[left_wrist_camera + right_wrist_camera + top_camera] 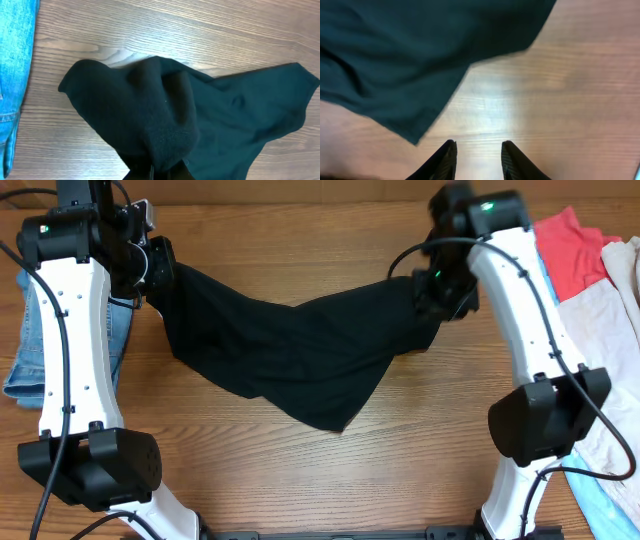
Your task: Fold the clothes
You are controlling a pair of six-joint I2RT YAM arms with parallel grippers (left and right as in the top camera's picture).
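Note:
A black T-shirt (290, 350) hangs and drapes across the middle of the wooden table, stretched from upper left to upper right. My left gripper (160, 275) is shut on its left end and holds the cloth bunched up; in the left wrist view the black T-shirt (165, 115) spills out from the jaws (160, 172). My right gripper (477, 150) is open and empty above bare wood, with the black T-shirt's edge (420, 60) just ahead of it. In the overhead view the right gripper (440, 295) is at the shirt's right end.
Blue denim jeans (30, 350) lie at the left table edge, also in the left wrist view (15, 75). A red garment (572, 245) and pale cream clothes (610, 330) are piled at the right edge. Bare wood (300, 470) lies in front of the shirt.

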